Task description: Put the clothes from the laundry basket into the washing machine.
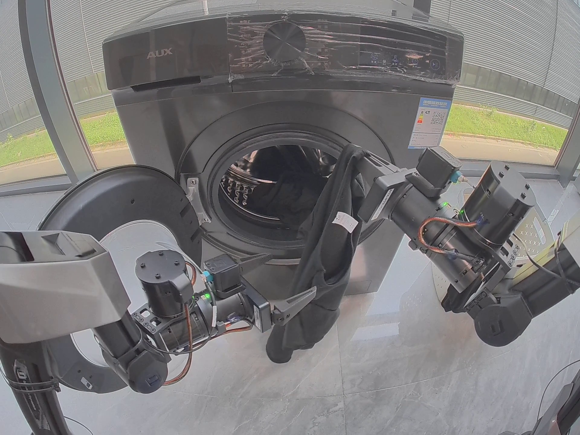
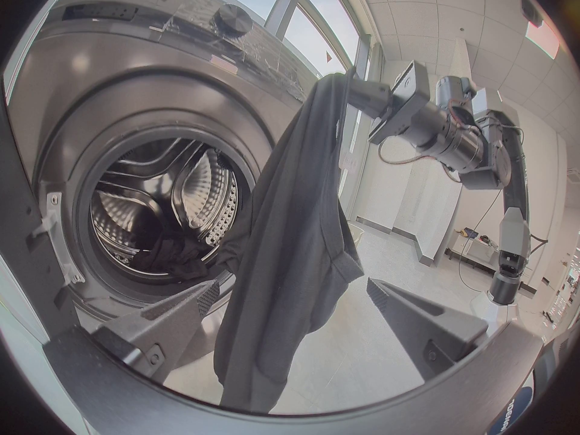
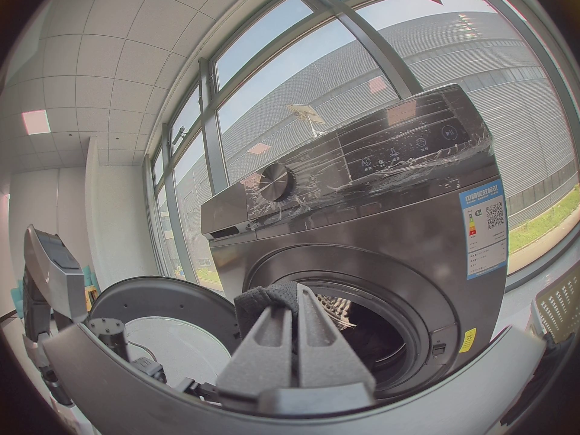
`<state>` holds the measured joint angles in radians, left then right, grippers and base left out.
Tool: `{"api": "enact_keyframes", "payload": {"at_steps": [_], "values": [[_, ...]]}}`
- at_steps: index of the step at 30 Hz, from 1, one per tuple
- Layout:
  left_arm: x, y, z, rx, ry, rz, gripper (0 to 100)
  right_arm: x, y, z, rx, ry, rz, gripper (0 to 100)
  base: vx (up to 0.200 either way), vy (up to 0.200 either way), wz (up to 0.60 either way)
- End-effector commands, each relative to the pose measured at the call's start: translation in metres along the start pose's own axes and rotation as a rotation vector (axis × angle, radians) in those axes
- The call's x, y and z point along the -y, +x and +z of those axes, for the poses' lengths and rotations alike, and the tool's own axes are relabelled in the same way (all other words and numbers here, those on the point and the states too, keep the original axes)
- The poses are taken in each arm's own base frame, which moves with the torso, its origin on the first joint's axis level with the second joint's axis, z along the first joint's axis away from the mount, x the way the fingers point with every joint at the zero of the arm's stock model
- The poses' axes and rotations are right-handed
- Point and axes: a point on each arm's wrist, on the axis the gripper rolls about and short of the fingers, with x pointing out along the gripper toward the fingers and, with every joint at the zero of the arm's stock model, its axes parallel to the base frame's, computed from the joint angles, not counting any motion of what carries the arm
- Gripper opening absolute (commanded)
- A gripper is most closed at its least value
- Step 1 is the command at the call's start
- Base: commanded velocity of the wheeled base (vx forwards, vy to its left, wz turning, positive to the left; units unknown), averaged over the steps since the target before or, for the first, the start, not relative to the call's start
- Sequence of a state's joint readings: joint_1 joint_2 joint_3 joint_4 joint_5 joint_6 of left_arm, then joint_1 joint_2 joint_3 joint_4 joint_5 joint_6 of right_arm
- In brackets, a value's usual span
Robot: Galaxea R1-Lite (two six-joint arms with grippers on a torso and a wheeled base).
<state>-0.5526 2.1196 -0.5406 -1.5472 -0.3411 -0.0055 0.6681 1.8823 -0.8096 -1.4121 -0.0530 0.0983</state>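
Observation:
A dark grey washing machine (image 1: 181, 122) stands with its round door (image 1: 121, 212) swung open to the left. More dark clothing (image 1: 284, 188) lies inside the drum (image 2: 199, 194). My right gripper (image 1: 357, 153) is shut on the top of a black garment (image 1: 323, 255), at the right rim of the drum opening. The garment hangs down in front of the machine, almost to the floor. My left gripper (image 1: 281, 282) is open low in front of the machine. In the left wrist view the black garment (image 2: 284, 261) hangs between its spread fingers (image 2: 181, 312).
The white laundry basket (image 1: 534, 234) sits on the floor to the right, behind my right arm, its lattice edge (image 3: 559, 309) in the right wrist view. The pale tiled floor (image 1: 386, 370) in front of the machine is bare. Windows stand behind the machine.

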Motion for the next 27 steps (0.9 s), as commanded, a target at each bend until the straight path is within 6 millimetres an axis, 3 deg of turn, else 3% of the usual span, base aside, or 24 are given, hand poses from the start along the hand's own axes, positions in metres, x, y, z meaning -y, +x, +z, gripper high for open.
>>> {"api": "enact_keyframes", "payload": {"at_steps": [1,18,27], "values": [[-0.001,0.009,-0.016,-0.035,-0.010,-0.005,100,-0.006,0.000,0.000,-0.001,0.006,0.014,0,0.000,0.000,0.00],[-0.012,0.032,-0.038,-0.045,-0.012,0.016,100,-0.021,-0.002,-0.002,-0.004,0.021,0.056,0,0.000,0.000,0.00],[-0.023,0.066,-0.070,-0.041,-0.007,0.025,100,-0.030,-0.005,-0.004,-0.013,0.031,0.078,0,0.000,0.000,0.00]]}}
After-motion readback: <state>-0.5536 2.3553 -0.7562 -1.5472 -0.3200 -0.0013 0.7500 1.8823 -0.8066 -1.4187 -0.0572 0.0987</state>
